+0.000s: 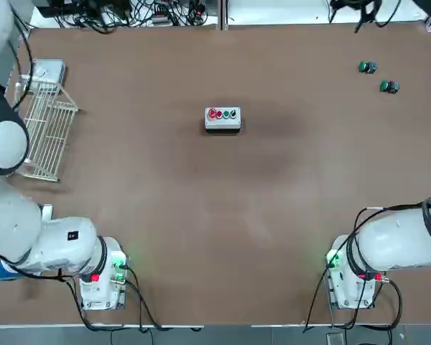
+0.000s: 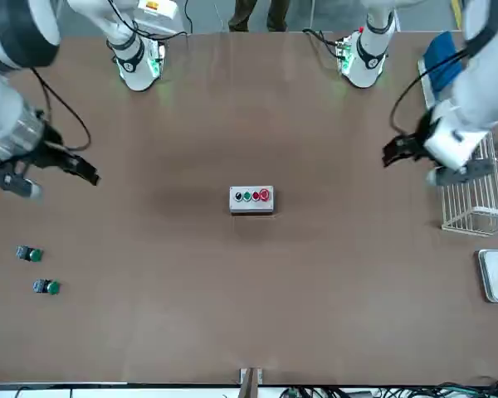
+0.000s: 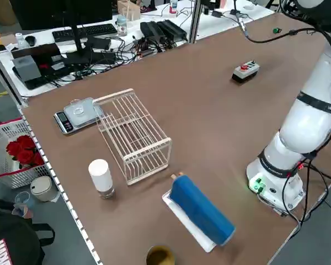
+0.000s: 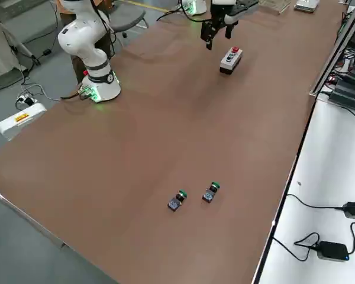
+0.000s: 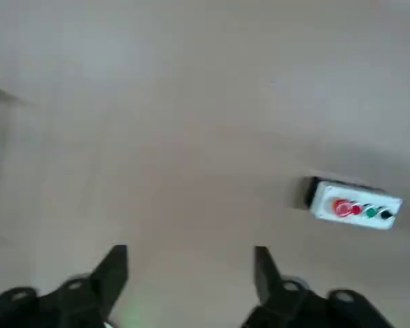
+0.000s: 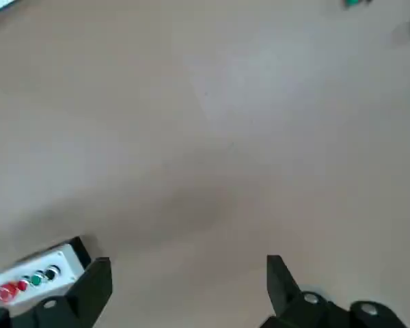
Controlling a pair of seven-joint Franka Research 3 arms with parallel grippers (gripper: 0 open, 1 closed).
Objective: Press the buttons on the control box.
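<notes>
The control box (image 1: pixel 223 119) is a small white-grey box near the middle of the table, also seen in the front view (image 2: pixel 251 200). Its buttons (image 1: pixel 223 113) form a row of small caps: red, green and dark (image 5: pixel 361 210). My left gripper (image 2: pixel 396 152) hangs above the table on the left side, near the wire rack and well away from the box. Its wrist view shows it (image 5: pixel 189 273) open and empty. My right gripper (image 2: pixel 90 174) hovers on the right side, also far from the box. It stands open with nothing between its fingers (image 6: pixel 186 279).
A white wire rack (image 1: pixel 47 129) and a small scale (image 1: pixel 47 70) stand at the far left edge. Two loose green-black knobs (image 1: pixel 367 67) (image 1: pixel 389 86) lie at the far right. A blue object (image 3: pixel 201 210) and a white cup (image 3: pixel 101 175) sit near the left arm's base.
</notes>
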